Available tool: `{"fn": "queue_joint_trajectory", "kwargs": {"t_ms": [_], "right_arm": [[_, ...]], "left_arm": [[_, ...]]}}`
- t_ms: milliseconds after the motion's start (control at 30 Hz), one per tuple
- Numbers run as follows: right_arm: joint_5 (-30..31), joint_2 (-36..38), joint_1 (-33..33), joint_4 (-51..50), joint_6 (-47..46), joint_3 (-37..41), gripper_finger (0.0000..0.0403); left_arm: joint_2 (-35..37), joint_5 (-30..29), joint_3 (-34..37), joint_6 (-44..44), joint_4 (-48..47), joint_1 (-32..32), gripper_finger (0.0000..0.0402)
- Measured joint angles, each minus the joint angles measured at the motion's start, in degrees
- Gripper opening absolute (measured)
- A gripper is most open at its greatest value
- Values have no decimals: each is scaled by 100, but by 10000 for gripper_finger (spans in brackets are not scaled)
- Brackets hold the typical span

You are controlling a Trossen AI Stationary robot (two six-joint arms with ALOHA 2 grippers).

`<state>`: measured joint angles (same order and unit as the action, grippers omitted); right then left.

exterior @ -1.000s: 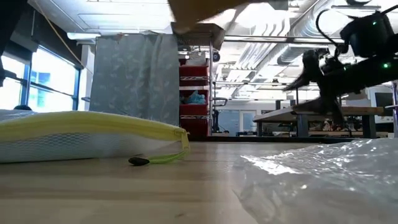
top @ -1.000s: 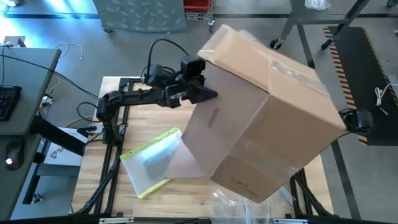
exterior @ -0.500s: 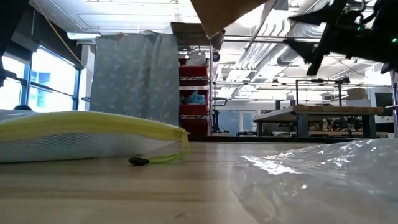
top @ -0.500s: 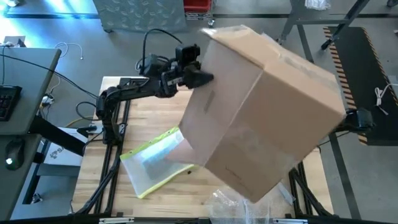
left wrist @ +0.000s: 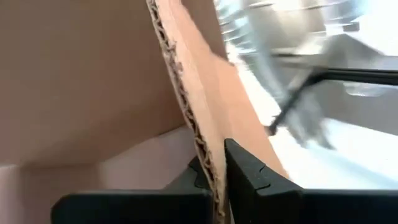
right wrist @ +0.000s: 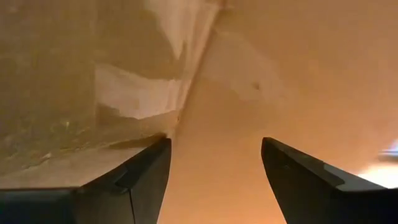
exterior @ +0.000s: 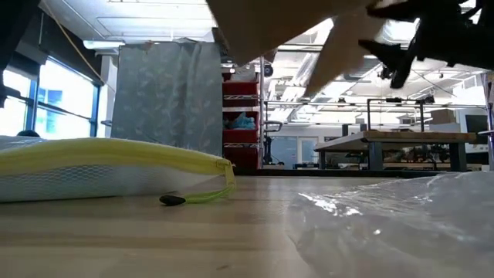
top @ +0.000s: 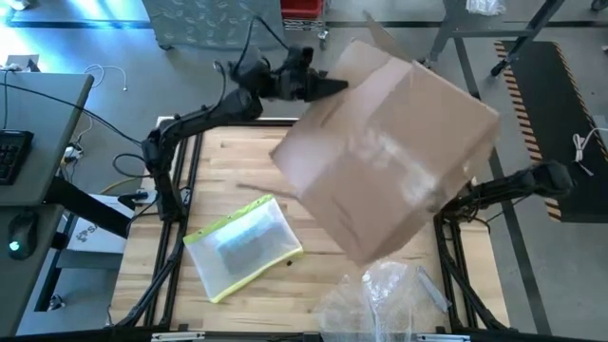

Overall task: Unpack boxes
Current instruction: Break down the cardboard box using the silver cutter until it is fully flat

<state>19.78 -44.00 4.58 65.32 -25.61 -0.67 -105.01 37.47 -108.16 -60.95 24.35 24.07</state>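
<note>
From above, the cardboard carton [top: 385, 152] hangs tilted over the tabletop [top: 228, 176], filling the frame's centre and upper right. The left end effector [top: 328, 85], at upper centre, pinches a carton flap; its wrist view alone shows the corrugated edge [left wrist: 186, 106] clamped between dark fingers [left wrist: 249, 180]. The right end effector [right wrist: 214, 174] appears in its own wrist view, partly open inside the carton. The low view shows the yellow-edged sleeve [exterior: 108, 166] lying flat at left and crinkled film [exterior: 394, 216] at lower right.

no readable text, labels or numbers
</note>
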Motion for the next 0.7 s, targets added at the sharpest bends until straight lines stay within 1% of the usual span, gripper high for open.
{"fn": "queue_joint_trajectory", "kwargs": {"t_ms": [67,167,300,400,467,600,700], "right_arm": [[331,49,169,-348,-145,0,239],[732,100,396,-715,-470,0,239],[1142,137,694,-1303,-1094,0,239],[1470,169,884,-1542,-1423,0,239],[1560,174,983,-1561,-1534,0,239],[1681,179,1106,-1557,-1719,0,239],[1864,213,1112,-1937,-1942,0,239]], "left_arm": [[78,-48,0,459,-1088,196,0],[203,-205,2,1424,-2623,494,0],[380,-564,4,2600,-4366,843,0],[514,-1049,13,3448,-5643,1025,0],[586,-1496,19,4014,-6471,1069,0],[662,-2245,39,4889,-8043,1051,0],[718,-2880,7,5713,-8916,902,0]]}}
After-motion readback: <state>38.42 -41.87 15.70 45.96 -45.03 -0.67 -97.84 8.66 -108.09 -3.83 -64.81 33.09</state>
